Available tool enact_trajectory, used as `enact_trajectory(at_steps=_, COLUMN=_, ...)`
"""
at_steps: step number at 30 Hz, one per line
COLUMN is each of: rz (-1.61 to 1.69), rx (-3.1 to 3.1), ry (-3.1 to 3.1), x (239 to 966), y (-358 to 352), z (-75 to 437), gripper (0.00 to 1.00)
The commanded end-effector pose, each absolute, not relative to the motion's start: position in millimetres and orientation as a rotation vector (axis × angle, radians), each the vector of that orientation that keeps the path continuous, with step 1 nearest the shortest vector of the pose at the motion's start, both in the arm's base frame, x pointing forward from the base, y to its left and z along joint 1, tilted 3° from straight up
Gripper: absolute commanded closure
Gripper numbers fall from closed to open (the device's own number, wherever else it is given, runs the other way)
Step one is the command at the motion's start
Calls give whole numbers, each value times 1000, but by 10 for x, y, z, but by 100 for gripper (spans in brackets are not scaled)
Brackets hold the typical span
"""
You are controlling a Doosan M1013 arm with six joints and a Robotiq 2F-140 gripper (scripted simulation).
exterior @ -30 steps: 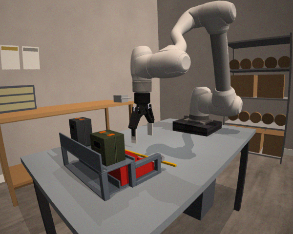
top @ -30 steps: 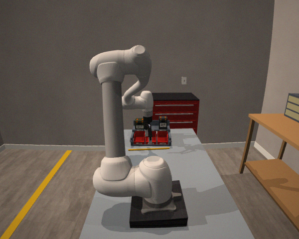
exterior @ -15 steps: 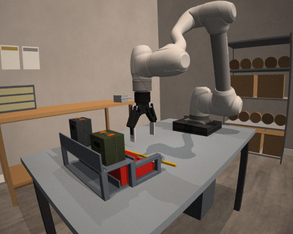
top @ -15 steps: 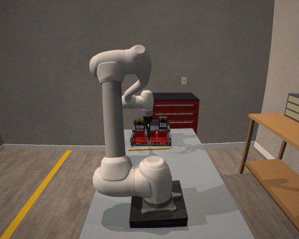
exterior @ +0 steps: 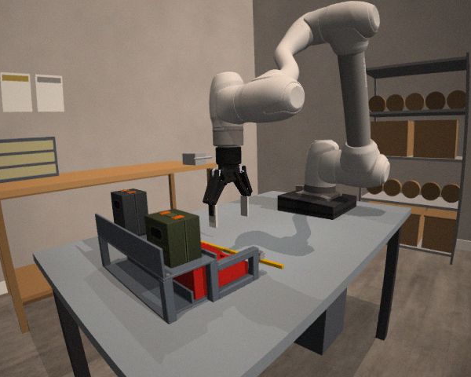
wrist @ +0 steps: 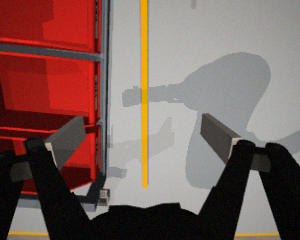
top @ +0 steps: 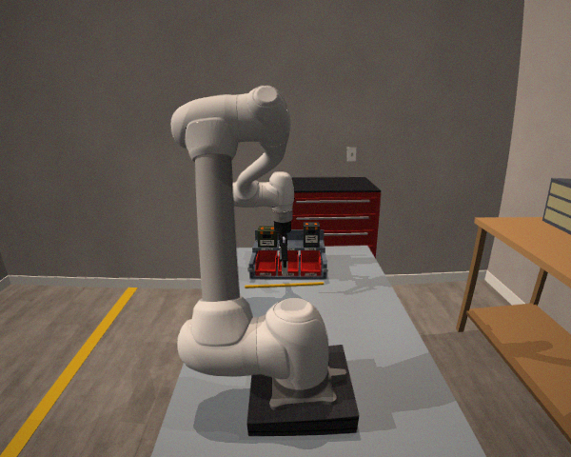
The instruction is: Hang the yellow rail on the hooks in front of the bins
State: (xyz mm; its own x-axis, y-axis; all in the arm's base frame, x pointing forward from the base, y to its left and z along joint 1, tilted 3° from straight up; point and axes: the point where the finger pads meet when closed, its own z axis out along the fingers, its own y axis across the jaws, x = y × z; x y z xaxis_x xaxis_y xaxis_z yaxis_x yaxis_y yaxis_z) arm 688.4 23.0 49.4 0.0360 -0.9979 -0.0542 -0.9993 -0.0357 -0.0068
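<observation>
The yellow rail (top: 284,284) (exterior: 272,263) (wrist: 144,100) lies flat on the grey table (top: 374,319) (exterior: 308,259), just in front of the grey rack (top: 250,266) (exterior: 125,239) (wrist: 105,75) that holds the red bins (top: 265,266) (exterior: 228,276) (wrist: 45,75). One hook with its small end plate (exterior: 261,254) (wrist: 104,195) sticks out from the rack's front near one end of the rail. My gripper (top: 284,255) (exterior: 228,217) (wrist: 143,125) is open and empty. It hangs well above the rail, pointing down, with one finger on each side of the rail in the wrist view.
A green box (exterior: 173,237) and a dark box (exterior: 128,210) stand on top of the rack. The arm's black base (top: 301,418) (exterior: 316,203) sits at the table's other end. A wooden bench (exterior: 85,176) and a red drawer cabinet (top: 340,211) stand off the table.
</observation>
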Motion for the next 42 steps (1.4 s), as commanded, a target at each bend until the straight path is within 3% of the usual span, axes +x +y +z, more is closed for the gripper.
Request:
enact_trajectory(at_steps=1, rz=70, rx=-2215, ry=2169, x=6825, y=220, z=477, gripper=0)
enact_trajectory(at_steps=2, rz=53, rx=-2230, ry=2151, x=6884, y=231, z=495, gripper=63)
enact_trajectory(at_steps=35, rz=53, rx=-2230, ry=2151, x=6884, y=231, z=495, gripper=63)
enact_trajectory(at_steps=42, rz=70, rx=-2215, ry=2169, x=6877, y=243, z=95, gripper=63)
